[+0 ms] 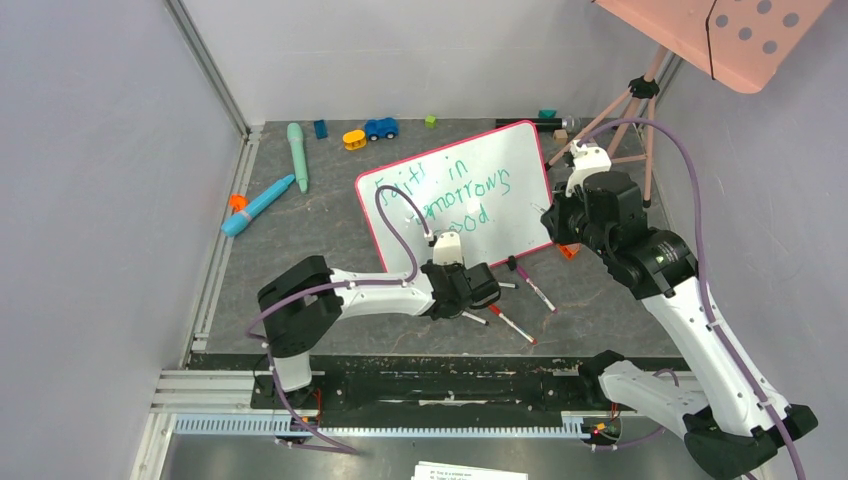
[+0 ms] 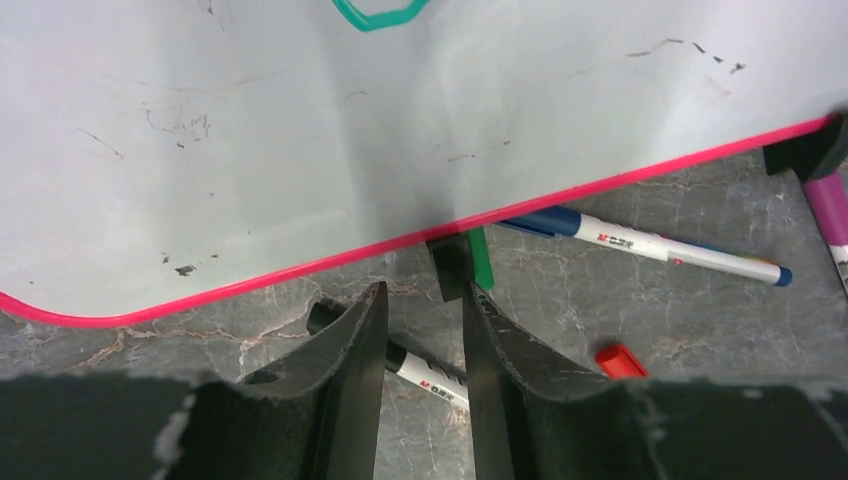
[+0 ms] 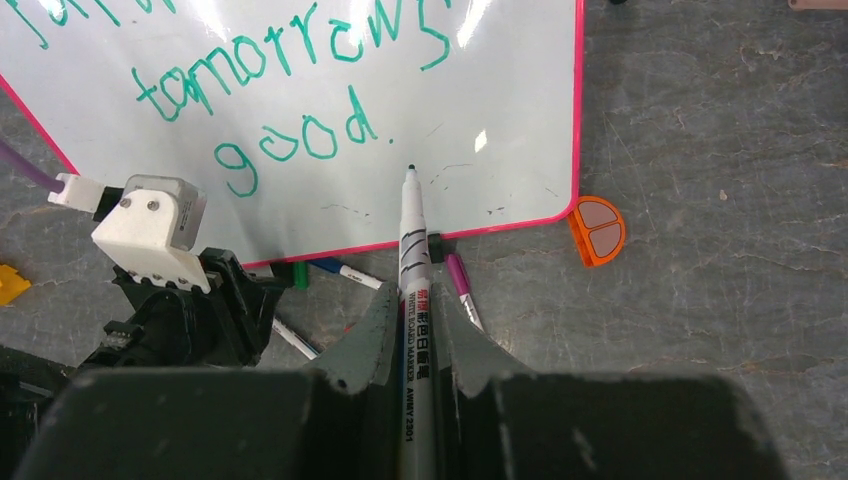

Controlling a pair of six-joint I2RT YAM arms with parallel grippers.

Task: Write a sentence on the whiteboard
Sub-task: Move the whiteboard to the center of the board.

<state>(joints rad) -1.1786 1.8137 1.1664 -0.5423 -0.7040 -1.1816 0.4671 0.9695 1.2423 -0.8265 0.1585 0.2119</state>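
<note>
Whiteboard (image 1: 525, 205) carries the sentence (image 1: 445, 195) (green); right gripper (image 3: 413, 300) clamps marker (image 3: 412, 240), left gripper (image 2: 424, 296) parted

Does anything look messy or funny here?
Yes. Several pens lie scattered on the table by the near edge of the whiteboard. What looks like a red cap sits on one of them. The board sits crooked to the table edge and has faint dark smudges.

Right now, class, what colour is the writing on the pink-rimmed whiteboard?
Green; the handwritten sentence on the glossy whiteboard shows best in the right wrist view.
</note>
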